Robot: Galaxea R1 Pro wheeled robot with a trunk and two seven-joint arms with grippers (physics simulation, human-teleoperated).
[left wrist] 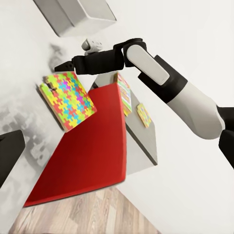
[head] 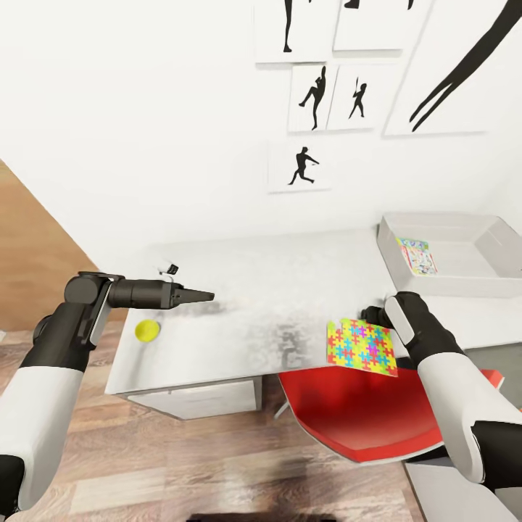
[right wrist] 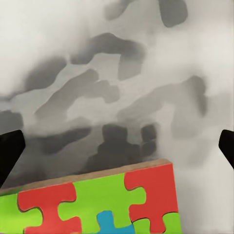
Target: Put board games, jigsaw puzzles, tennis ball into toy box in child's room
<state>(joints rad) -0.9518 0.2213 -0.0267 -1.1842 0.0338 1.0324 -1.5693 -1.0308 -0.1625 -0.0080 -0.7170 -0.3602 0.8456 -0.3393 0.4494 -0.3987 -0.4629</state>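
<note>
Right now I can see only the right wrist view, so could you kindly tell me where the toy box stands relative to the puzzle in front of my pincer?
Observer: The toy box stands on the table, beyond the jigsaw puzzle and to its right. One flat colourful box is already inside.
Operator: Thank you. Where is the tennis ball?
Observer: The tennis ball lies near the table's left front edge, close to the left pincer.
Operator: And is the puzzle fully on the table?
Observer: It seems not. Its near edge appears to jut past the table's front, above the red chair.
</note>
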